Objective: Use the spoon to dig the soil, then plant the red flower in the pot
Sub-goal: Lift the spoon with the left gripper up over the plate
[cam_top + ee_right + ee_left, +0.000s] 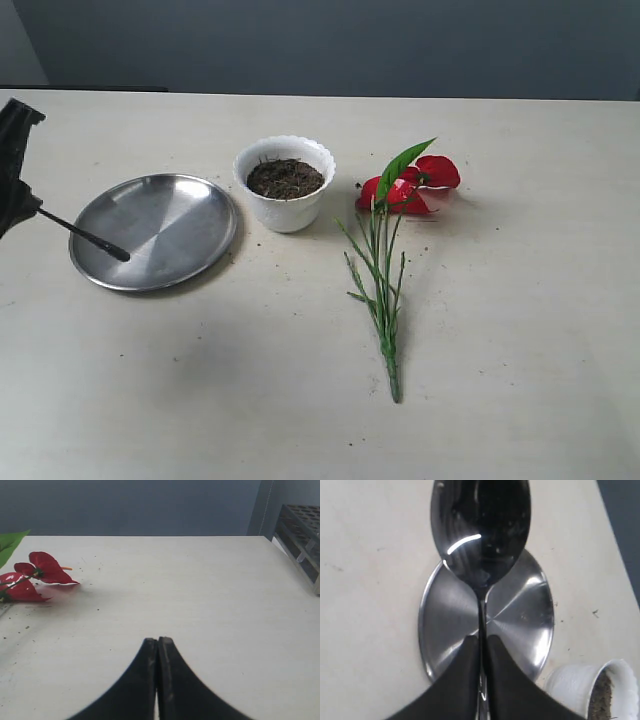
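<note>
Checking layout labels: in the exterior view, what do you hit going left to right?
In order: left tool → steel plate → pot holding soil → red flower. The spoon is left out because it overlaps the plate.

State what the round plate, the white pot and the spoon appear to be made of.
round plate: metal, likely steel; a brushed silvery sheen with fan-shaped glare.
white pot: smooth glossy white with a scalloped rim; ceramic or plastic, the look leaves it open.
spoon: polished metal; its bowl is mirror-dark with a sharp bright highlight.
</note>
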Tool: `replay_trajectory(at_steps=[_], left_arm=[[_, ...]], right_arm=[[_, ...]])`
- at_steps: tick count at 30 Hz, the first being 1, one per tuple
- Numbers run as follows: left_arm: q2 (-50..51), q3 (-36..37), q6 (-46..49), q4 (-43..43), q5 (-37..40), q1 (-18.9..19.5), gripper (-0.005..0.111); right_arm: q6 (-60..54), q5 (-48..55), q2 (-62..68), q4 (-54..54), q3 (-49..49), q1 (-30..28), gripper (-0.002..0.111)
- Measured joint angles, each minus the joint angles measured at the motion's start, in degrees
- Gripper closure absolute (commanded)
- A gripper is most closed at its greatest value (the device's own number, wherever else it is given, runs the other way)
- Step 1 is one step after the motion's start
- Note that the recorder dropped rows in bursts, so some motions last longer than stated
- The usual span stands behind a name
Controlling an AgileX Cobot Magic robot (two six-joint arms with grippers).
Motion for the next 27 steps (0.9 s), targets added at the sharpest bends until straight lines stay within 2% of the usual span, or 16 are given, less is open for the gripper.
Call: replay_trajectory(at_steps=[6,15,27], left_arm=[[-1.66,0.0,-0.42,1.96,-4.57,0.95,0.106],[-1.66,0.0,-2.64,1.98,-7.45,0.95,0.106],[-1.66,0.0,-3.39,2.82,-7.81,0.95,0.106]], right_arm=[[0.0,0.0,0.0,0.0,0.0,0.0,0.109],[0.0,0.0,0.0,0.0,0.0,0.0,0.109],[0.0,0.0,0.0,0.0,0.0,0.0,0.109]])
